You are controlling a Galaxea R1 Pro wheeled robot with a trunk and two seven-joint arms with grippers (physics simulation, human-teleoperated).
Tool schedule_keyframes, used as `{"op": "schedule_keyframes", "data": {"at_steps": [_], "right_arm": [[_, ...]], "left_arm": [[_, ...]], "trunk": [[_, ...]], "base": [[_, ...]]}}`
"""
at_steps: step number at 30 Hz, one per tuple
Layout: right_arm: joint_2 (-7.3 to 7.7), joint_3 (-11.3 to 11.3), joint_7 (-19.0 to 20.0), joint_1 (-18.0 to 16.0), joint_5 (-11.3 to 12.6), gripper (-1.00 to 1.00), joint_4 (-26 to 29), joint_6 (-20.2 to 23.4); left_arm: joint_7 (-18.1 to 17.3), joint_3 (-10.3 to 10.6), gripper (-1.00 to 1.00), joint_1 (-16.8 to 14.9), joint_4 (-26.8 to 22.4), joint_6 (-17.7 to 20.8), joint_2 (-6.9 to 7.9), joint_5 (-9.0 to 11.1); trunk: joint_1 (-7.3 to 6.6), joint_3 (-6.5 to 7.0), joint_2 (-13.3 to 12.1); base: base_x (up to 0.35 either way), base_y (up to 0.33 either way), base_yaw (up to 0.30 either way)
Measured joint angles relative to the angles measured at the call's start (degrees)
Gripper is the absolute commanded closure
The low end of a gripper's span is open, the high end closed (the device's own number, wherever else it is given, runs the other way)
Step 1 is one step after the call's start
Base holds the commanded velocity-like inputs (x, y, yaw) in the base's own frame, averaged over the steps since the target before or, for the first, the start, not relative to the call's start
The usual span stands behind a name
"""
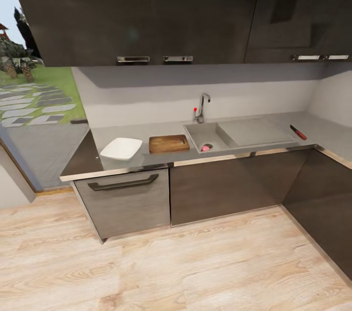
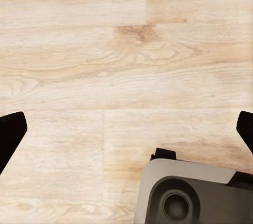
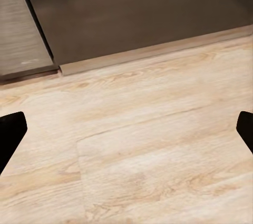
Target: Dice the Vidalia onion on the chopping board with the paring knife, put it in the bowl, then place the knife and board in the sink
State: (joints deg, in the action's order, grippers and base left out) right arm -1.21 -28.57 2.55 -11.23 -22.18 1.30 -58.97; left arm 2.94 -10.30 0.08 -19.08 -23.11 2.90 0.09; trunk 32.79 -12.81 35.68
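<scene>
Both grippers (image 2: 126,129) (image 3: 126,129) hang spread over the floor (image 1: 161,272); roll nearer, squaring to the sink (image 1: 208,136) holding the onion (image 1: 206,148).

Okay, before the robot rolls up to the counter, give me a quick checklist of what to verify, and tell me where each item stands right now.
1. Onion in the sink: ok, a pinkish round thing lies by the drain.
2. Chopping board free on the countertop: ok, nothing on it, beside the sink.
3. Bowl ready: ok, empty, next to the board.
4. Paring knife located: ok, on the counter beyond the drainboard, far from the board.
5. Left gripper empty: ok, fingers wide apart over the floor.
6. Right gripper empty: ok, fingers wide apart over the floor.
</scene>
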Motion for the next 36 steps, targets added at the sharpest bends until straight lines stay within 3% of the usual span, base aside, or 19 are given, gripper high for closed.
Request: {"op": "schedule_keyframes", "data": {"at_steps": [32, 36], "right_arm": [[0.07, -0.02, 0.0, 0.01, 0.0, -1.0, 0.0, -0.06], [0.07, 0.0, 0.0, 0.01, 0.0, -1.0, 0.0, -0.06]], "left_arm": [[0.0, 0.0, -1.0, 0.0, 0.02, -0.01, 0.0, -0.02], [0.0, 0.01, -1.0, 0.0, 0.0, -0.01, 0.0, -0.1]], "trunk": [[-7.03, 5.77, -12.85], [-7.04, 5.77, -12.87]], "base": [[0.0, 0.0, 0.0], [0.0, 0.0, 0.0]]}}
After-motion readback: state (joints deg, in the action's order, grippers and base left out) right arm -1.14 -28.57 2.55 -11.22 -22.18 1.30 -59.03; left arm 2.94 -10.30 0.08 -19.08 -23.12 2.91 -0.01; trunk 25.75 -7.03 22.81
